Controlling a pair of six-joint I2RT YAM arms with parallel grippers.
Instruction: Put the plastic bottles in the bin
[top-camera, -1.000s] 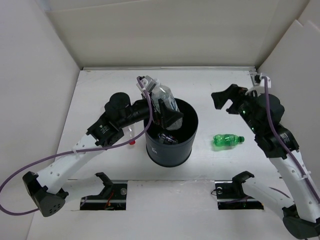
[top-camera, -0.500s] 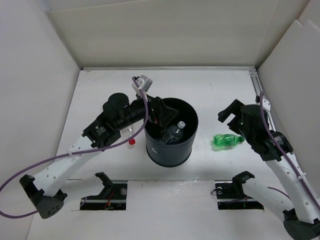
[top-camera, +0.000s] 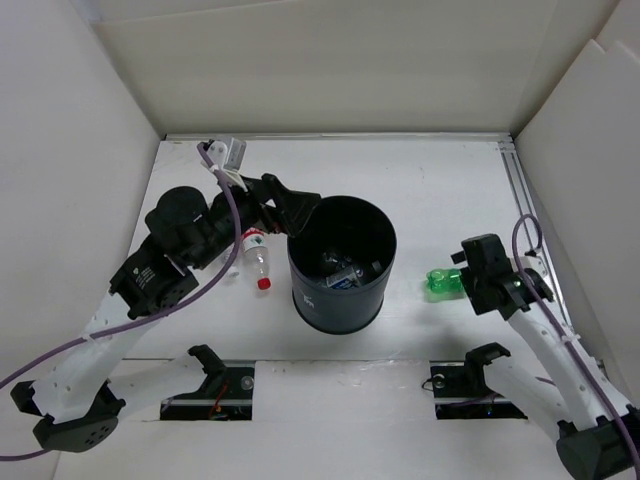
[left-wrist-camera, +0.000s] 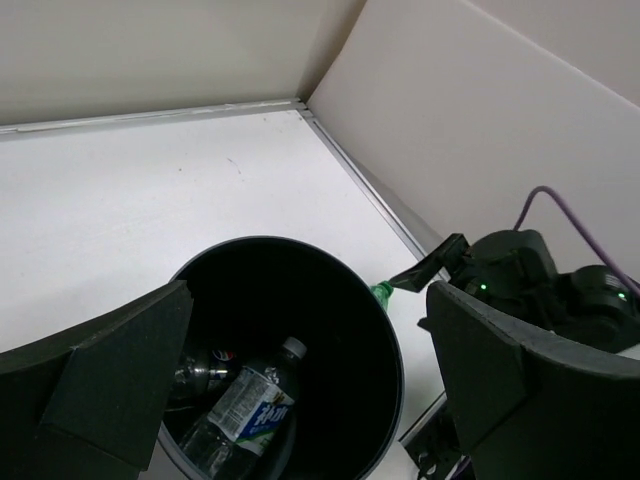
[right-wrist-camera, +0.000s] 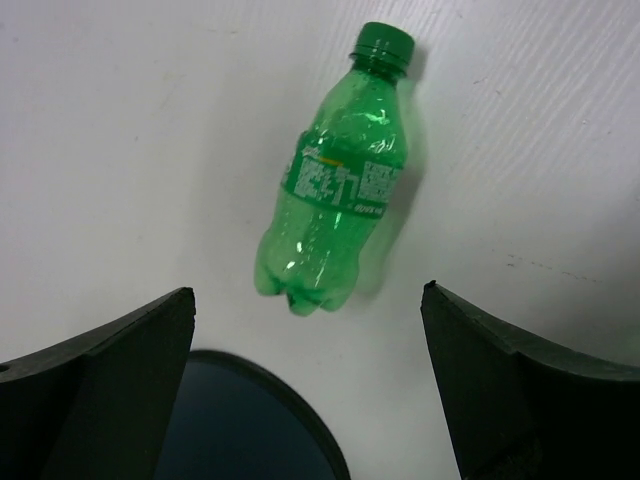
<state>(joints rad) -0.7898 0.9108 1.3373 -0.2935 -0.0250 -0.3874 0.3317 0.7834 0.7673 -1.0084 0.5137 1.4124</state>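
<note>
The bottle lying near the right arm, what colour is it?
Green all over, cap too; the bottle shows best in the right wrist view.

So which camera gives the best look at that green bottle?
The right wrist view: the green bottle lies whole, cap and label plain. The top view shows only part of it beside the right arm; the left wrist view catches just a green sliver past the bin.

The bin (top-camera: 335, 305) stands on the table (top-camera: 430, 180), about midway between the two arms; several bottles (left-wrist-camera: 240, 412) lie in it, at the bottom; the left-hand bottle (top-camera: 256, 256) lies on the table just beside the bin's left wall, cap toward the near edge; the right-hand bottle (right-wrist-camera: 335, 215) lies on its side right of the bin, apart from it; the left gripper (top-camera: 300, 205) hangs over the bin's far-left rim — the right gripper (right-wrist-camera: 307, 295) over the right-hand bottle.
</note>
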